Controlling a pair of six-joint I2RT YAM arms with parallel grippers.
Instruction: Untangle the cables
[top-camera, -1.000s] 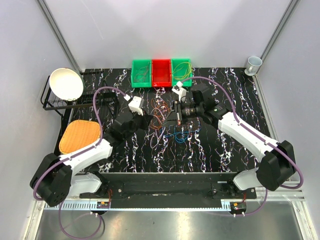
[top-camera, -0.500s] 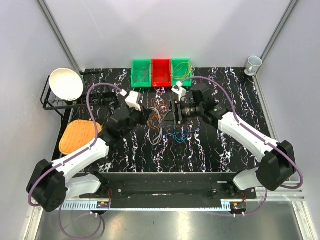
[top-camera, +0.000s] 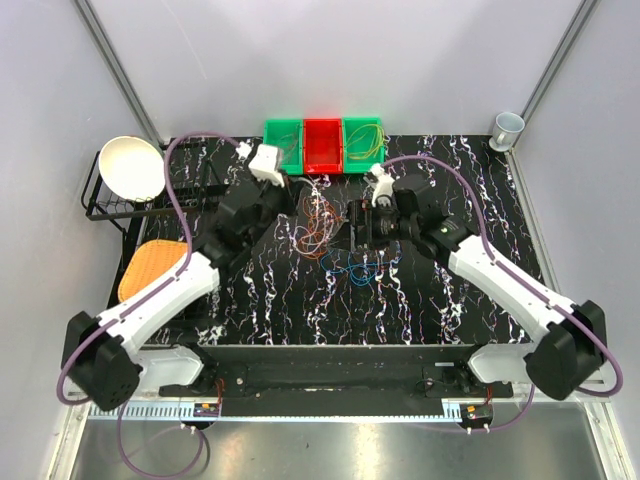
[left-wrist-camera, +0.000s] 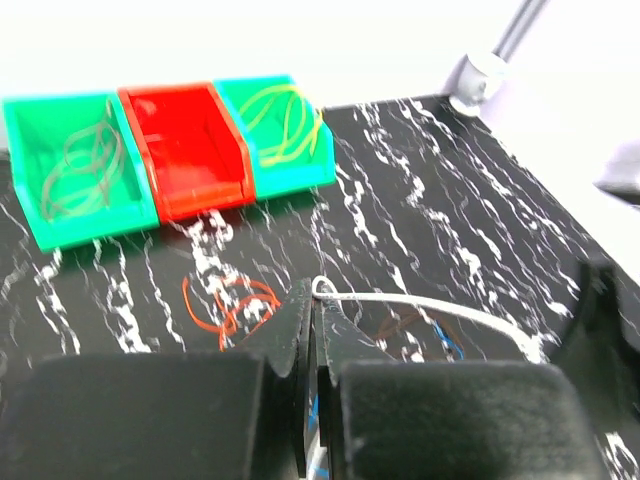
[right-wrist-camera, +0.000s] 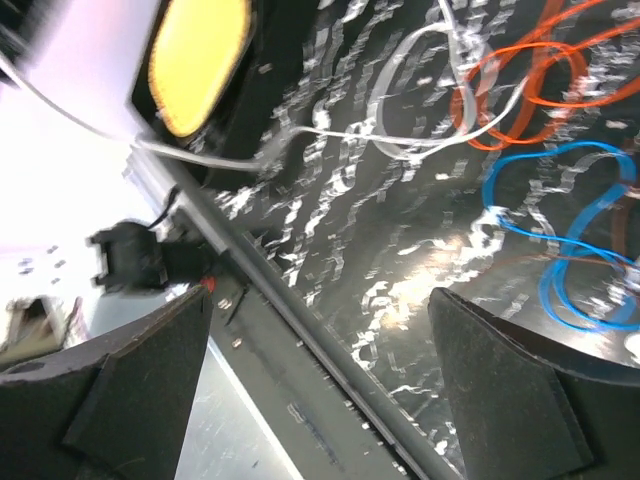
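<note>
The cables (top-camera: 322, 228) lie as a loose tangle of orange, red, white and blue loops in the middle of the black marbled table (top-camera: 450, 180). My left gripper (top-camera: 288, 200) is at the tangle's back left edge. In the left wrist view it (left-wrist-camera: 316, 300) is shut on a white cable (left-wrist-camera: 430, 303), which stretches away to the right. Orange loops (left-wrist-camera: 232, 305) lie just left of its tips. My right gripper (top-camera: 355, 226) is at the tangle's right side, open, with nothing between its fingers (right-wrist-camera: 130, 390). Its view shows white (right-wrist-camera: 400, 140), orange (right-wrist-camera: 520, 80) and blue (right-wrist-camera: 560, 230) loops on the table.
Three bins stand at the back: a green bin (top-camera: 283, 146) holding dull loops, a red bin (top-camera: 322, 145), and a second green bin (top-camera: 363, 143) holding yellow-green loops. A white bowl (top-camera: 131, 167) on a black rack and an orange pad (top-camera: 155, 270) are at left. A cup (top-camera: 507, 127) is at back right.
My left arm swung toward the back of the table, drawing the white cable with it. My right gripper went from shut to open and drew back slightly to the right.
</note>
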